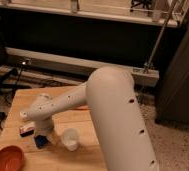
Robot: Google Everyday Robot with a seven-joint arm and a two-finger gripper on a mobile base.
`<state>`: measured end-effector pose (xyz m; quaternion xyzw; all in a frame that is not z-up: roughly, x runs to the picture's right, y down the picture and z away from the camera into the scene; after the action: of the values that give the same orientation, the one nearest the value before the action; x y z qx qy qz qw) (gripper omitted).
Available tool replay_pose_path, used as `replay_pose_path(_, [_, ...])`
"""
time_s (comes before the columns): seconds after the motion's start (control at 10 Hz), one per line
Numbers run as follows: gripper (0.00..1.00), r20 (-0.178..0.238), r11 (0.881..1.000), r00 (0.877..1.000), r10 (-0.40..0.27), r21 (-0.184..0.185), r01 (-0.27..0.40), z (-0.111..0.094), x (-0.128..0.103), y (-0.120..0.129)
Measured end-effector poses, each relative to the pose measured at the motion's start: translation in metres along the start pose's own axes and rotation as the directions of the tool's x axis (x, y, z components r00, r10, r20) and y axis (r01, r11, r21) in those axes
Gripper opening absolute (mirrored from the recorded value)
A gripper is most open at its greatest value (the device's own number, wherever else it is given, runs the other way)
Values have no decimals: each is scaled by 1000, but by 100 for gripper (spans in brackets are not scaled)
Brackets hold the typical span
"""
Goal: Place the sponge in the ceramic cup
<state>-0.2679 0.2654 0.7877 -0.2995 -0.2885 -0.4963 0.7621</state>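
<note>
My claw (42,133) hangs over the sponge (39,143), 9 o'clock of the ceramic cup (69,139), likely for pickup; can't tell if it's closed.

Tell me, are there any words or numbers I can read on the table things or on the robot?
No text can be read anywhere.
Box: any print on it is too blurred to read.
Cup, bowl, sponge: no writing shows.
Gripper, down at the table by the sponge: no label shows.
</note>
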Motion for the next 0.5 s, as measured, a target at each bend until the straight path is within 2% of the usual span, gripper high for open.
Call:
replay_pose_path(0.2, [39, 2, 1000, 1000, 1, 0, -1, -2, 2, -4])
replay_pose_path(0.5, [38, 5, 1000, 1000, 0, 0, 0, -3, 3, -9])
